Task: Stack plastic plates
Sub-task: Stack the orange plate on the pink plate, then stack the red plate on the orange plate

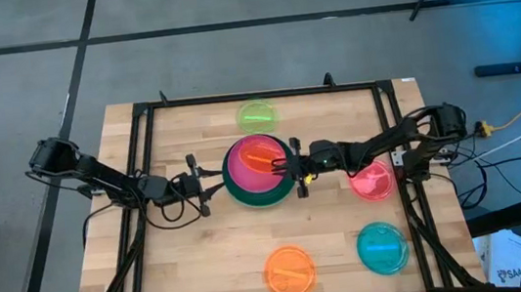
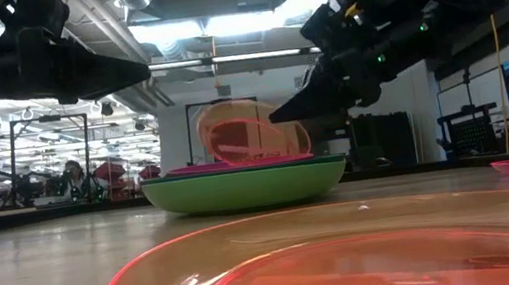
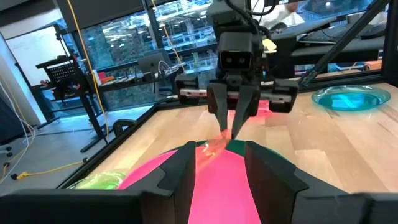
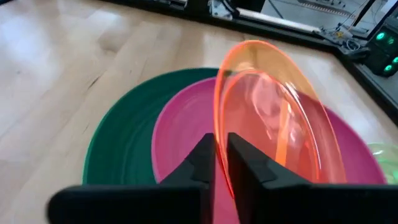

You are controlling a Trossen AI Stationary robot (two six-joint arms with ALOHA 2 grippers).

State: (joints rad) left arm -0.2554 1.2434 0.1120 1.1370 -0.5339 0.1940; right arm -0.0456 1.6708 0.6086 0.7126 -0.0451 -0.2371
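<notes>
A stack of large plates sits mid-table: light green underneath, then dark green and magenta on top. My right gripper is at the stack's right edge, shut on a small translucent orange plate that stands steeply tilted over the magenta plate. My left gripper hovers open just left of the stack; its fingers show either side of the magenta plate without touching it. Small lime, red-pink, teal and a second orange plate lie flat on the table. My right gripper pinches the orange plate's rim between its two fingers, at the side of the plate nearest the table's right. The fingers come from the table's right, slanting down. The plate stands tilted on edge above the magenta plate; whether its low rim touches that plate I cannot tell.
A black metal frame runs around the wooden table top. The second orange plate lies close before the low camera. Bare wood lies at the near left and at the far corners. Both arms reach in from the sides toward the centre.
</notes>
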